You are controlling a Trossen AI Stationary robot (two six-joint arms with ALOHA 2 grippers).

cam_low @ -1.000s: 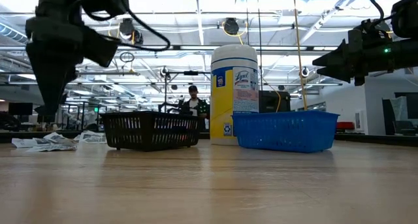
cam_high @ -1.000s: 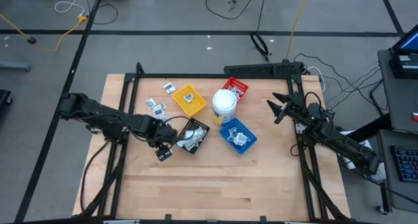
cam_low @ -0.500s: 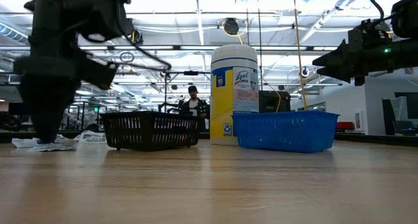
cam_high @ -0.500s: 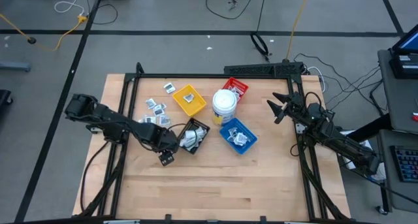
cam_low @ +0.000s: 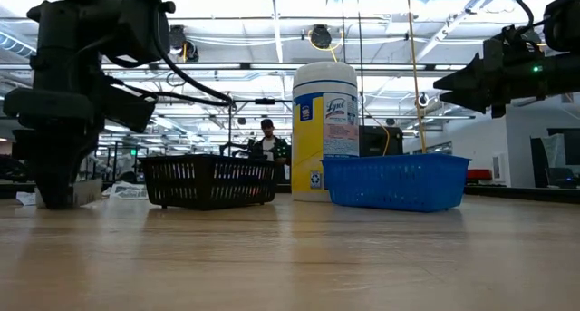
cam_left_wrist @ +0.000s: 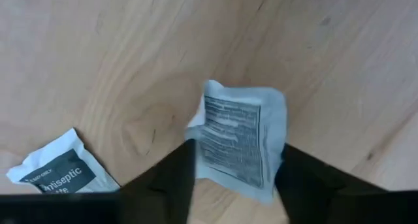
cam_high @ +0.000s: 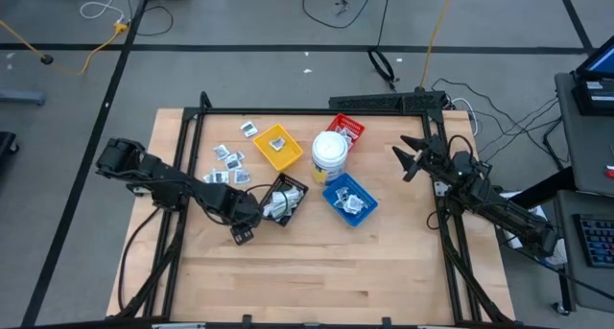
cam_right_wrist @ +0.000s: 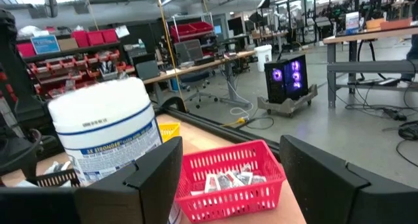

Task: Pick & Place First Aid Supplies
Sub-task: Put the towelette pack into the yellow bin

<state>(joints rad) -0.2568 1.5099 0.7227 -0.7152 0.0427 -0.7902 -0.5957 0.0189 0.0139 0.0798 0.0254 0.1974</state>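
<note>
Since the earlier frame, the left gripper has dropped to the tabletop just left of the black mesh tray. Its fingers straddle a crumpled white printed packet and appear to be narrowing; whether the packet is yet clamped cannot be told. A second antiseptic packet lies beside it. Several loose packets remain on the wooden table. Yellow, red and blue trays already hold supplies. By appearance, sorting is partly complete. The right gripper waits spread apart by the round white tub.
</note>
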